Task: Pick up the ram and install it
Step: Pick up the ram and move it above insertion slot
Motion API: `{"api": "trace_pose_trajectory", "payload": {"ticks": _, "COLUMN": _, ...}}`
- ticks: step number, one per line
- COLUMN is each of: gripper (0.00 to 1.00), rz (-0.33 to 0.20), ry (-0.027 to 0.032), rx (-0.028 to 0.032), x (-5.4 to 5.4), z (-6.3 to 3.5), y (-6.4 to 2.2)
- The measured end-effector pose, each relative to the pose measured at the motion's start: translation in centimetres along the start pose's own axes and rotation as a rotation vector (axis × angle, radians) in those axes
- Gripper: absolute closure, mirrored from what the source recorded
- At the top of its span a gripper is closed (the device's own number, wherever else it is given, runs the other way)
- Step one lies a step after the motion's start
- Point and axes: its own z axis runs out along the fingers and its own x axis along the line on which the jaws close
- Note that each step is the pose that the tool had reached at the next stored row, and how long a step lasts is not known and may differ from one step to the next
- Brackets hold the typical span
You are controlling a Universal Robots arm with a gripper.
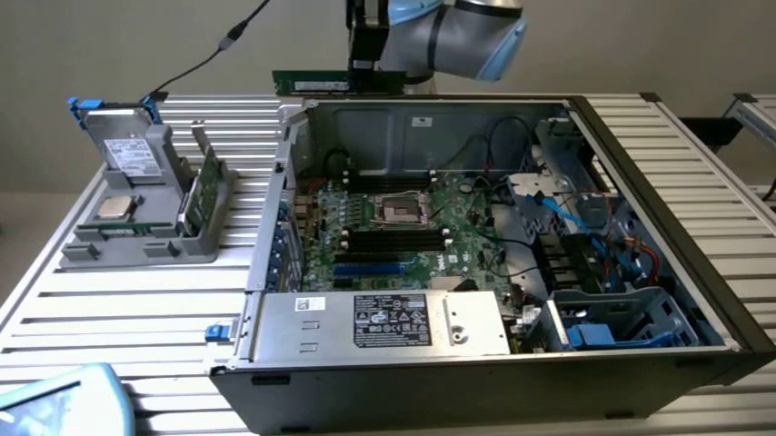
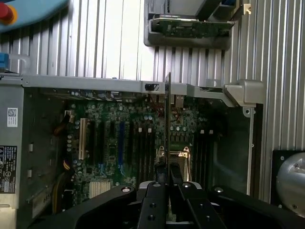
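The ram (image 1: 312, 84) is a thin green stick held level in the air, above the inside of the open computer case (image 1: 715, 300). My gripper (image 1: 370, 80) is shut on it nearer one end, below the arm's grey and blue wrist. In the wrist view the ram (image 2: 167, 119) appears edge-on as a thin line running out from between the black fingers (image 2: 156, 191) of my gripper (image 2: 167, 177). Beneath it lies the green motherboard (image 2: 109, 143) with its black memory slots (image 1: 391, 241) and the processor socket (image 1: 398, 211).
A grey holder (image 1: 140, 245) on the slatted table at the exterior view's left carries a silver processor chip (image 1: 115, 207), a wider green card (image 1: 206, 186) and a drive (image 1: 127, 154). The power supply (image 1: 382, 322) fills the case front. Cables and drive cages (image 1: 606, 318) crowd its right side.
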Motion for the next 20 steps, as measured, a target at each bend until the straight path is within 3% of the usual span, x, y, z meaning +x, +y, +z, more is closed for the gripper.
{"api": "trace_pose_trajectory", "payload": {"ticks": 11, "gripper": 0.86, "rz": 0.000, "ry": -0.0038, "rx": 0.0002, "x": 0.3, "z": -0.63, "y": -4.94}}
{"api": "trace_pose_trajectory", "payload": {"ticks": 15, "gripper": 0.86, "rz": -0.001, "ry": -0.0097, "rx": 0.0003, "x": 0.3, "z": -0.77, "y": -6.74}}
{"api": "trace_pose_trajectory", "payload": {"ticks": 20, "gripper": 0.86, "rz": -0.001, "ry": -0.0109, "rx": 0.0021, "x": 0.4, "z": -0.38, "y": -7.31}}
